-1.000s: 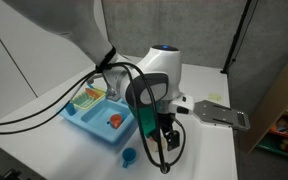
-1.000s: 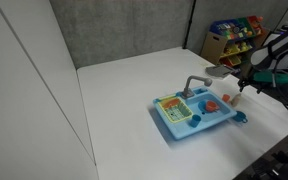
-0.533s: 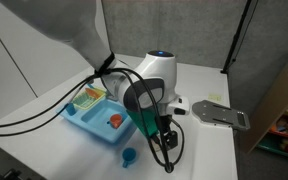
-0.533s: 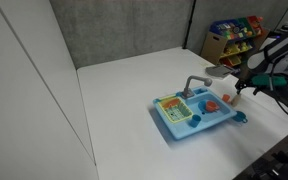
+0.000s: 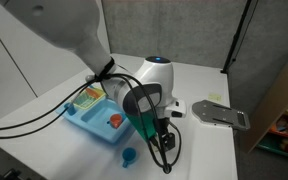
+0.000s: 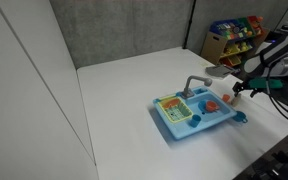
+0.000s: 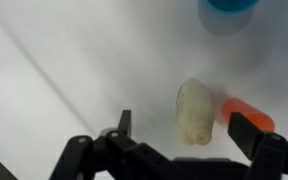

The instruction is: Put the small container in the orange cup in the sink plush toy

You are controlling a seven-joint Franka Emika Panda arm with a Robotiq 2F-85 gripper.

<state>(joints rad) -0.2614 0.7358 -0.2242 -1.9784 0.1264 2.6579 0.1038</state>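
We are holding the gripper (image 7: 182, 124) above the white table with its jaws spread wide and gripping nothing, because the small container (image 7: 194, 110) is lying between the fingers, off-centre toward one of them, not yet grasped. The orange cup (image 7: 241, 108) is sitting just beside it, partly hidden by that finger, so we are judging that closing here risks catching the cup too. Both are resting outside the sink (image 6: 184, 133), near its end, with a blue cup (image 7: 229, 5) close by. The task is only starting.
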